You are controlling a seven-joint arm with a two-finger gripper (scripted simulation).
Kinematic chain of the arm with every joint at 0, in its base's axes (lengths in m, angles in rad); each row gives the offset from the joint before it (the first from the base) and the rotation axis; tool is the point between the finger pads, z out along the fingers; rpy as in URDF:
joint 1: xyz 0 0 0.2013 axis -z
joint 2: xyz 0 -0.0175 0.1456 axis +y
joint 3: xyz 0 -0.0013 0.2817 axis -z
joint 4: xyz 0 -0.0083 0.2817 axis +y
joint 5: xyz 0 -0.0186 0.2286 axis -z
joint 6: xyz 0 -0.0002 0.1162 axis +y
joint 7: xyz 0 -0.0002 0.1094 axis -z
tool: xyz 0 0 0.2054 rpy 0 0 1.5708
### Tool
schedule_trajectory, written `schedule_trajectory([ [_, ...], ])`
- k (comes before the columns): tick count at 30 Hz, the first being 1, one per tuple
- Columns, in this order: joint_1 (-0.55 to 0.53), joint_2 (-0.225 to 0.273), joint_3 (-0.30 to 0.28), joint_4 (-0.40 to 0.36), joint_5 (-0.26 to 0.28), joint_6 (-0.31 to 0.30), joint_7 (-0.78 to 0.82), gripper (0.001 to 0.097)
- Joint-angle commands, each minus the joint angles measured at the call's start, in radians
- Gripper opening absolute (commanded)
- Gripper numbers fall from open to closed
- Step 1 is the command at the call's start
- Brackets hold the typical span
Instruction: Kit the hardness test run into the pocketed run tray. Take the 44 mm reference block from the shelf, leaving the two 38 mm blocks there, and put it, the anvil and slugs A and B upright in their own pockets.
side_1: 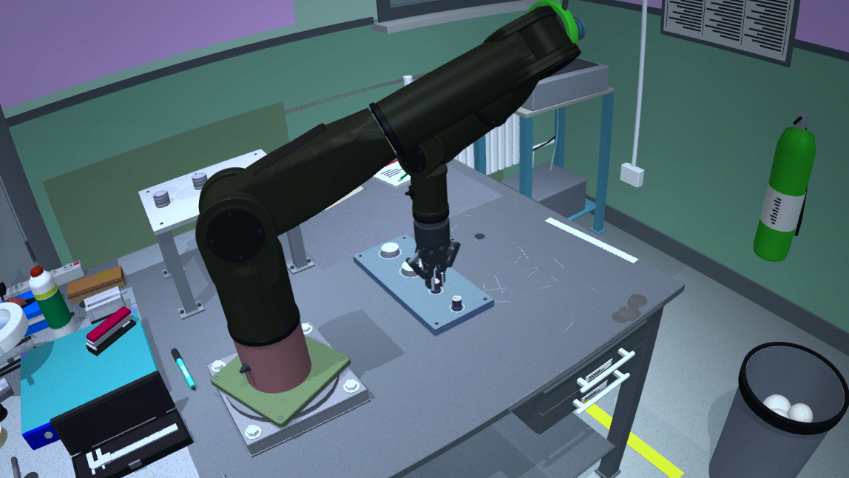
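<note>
In the middle of the grey bench lies the blue run tray (423, 281) with its row of pockets. A pale round block (390, 249) sits in the far pocket and another pale round part (409, 269) sits in the pocket beside it, partly hidden by my fingers. A small dark slug (456, 302) stands upright in the near pocket. From my side, my gripper (435, 284) is closed on a second small dark slug (436, 285), held upright right at the third pocket. On the white shelf (196, 196) at the back left two grey blocks (161, 198) (199, 179) stand apart.
Behind the tray a paper with a pen (392, 173) lies on the bench, and a blue-legged stand (564, 113) rises beyond the far edge. A white strip (590, 239) lies along the right edge. My base (279, 380) sits front left, a teal marker (183, 368) beside it.
</note>
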Motion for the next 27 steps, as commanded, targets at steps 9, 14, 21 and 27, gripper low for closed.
schedule_trajectory([
  [9,0.0,0.0,0.0,0.0,0.001,0.0,-0.001,0.008],
  [14,0.0,0.0,0.0,0.0,0.001,0.0,-0.001,0.0095],
  [21,0.0,0.001,0.0,0.0,0.001,0.0,-0.001,0.0235],
  [27,0.0,0.001,0.0,0.0,0.001,0.0,-0.001,0.0355],
])
